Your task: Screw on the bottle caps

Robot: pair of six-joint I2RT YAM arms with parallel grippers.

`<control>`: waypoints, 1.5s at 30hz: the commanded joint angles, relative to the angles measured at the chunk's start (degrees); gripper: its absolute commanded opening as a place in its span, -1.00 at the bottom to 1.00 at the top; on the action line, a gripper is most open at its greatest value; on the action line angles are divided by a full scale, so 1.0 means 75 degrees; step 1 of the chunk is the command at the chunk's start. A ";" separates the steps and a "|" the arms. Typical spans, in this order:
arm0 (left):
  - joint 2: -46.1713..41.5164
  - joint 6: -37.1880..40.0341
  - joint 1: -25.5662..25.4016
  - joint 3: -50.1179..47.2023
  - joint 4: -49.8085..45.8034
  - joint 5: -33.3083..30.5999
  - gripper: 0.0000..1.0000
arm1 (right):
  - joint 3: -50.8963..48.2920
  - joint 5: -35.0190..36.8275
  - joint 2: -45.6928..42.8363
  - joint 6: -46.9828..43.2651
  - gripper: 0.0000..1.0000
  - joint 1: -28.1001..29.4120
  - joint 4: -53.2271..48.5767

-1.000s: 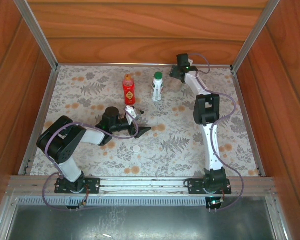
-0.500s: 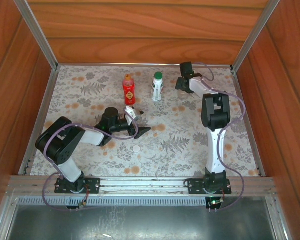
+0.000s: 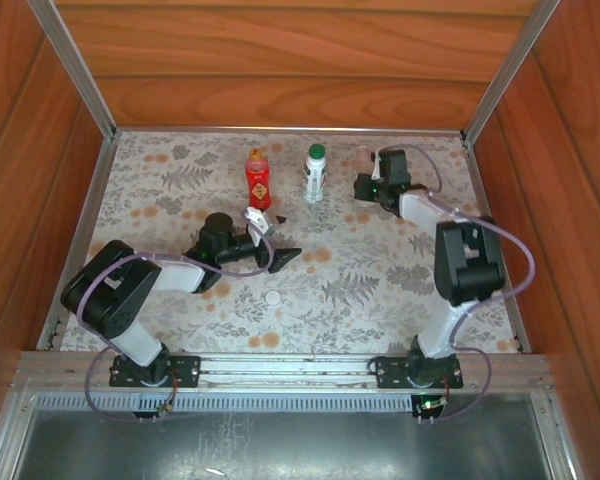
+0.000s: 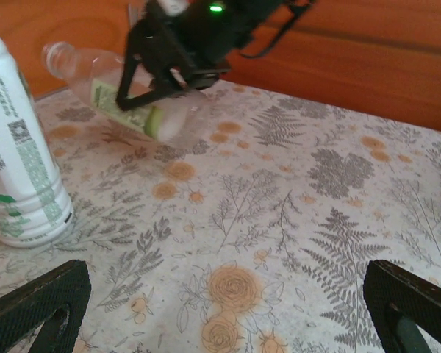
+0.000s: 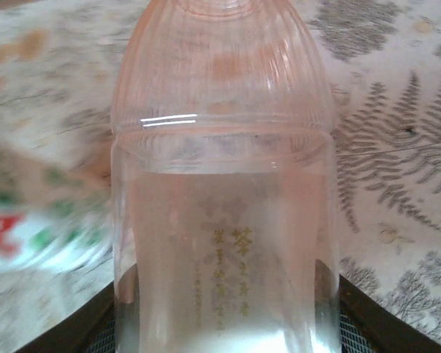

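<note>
The red bottle (image 3: 258, 182) stands at the back with an orange cap (image 3: 257, 153) on top. Beside it stands the white bottle with white-green label (image 3: 315, 175) (image 4: 15, 169), a dark green cap (image 3: 317, 150) on it. The white cap (image 3: 272, 297) lies loose on the cloth. My right gripper (image 3: 366, 187) (image 5: 220, 331) is shut on the short clear bottle (image 5: 220, 191) (image 4: 117, 92), which it holds tilted above the cloth, open neck leading. My left gripper (image 3: 285, 238) (image 4: 224, 316) stands open and low over the cloth, nothing between its fingers (image 4: 37, 309).
Wooden walls with metal rails (image 3: 75, 65) close in the patterned cloth (image 3: 380, 290) on three sides. The two standing bottles are close together at the back middle, between the two grippers. Open cloth lies in front of the right arm.
My right arm has drawn back from the far edge, carrying the short clear bottle nearer and to the right of the white-green bottle. The left gripper has hardly moved.
</note>
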 commanded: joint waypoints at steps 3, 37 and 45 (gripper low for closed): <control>-0.0766 -0.1263 0.0000 0.0055 0.0072 -0.0910 1.00 | -0.1716 -0.1173 -0.1600 -0.1087 0.06 0.0443 0.2180; -0.0588 -0.5317 -0.1261 0.1874 0.0120 -0.4206 0.31 | -0.2838 -0.0827 -0.4030 -0.1531 0.03 0.3259 0.3353; -0.0569 -0.5276 -0.1283 0.1896 0.0143 -0.4040 -0.03 | -0.2729 -0.0614 -0.3859 -0.1562 0.08 0.3405 0.3298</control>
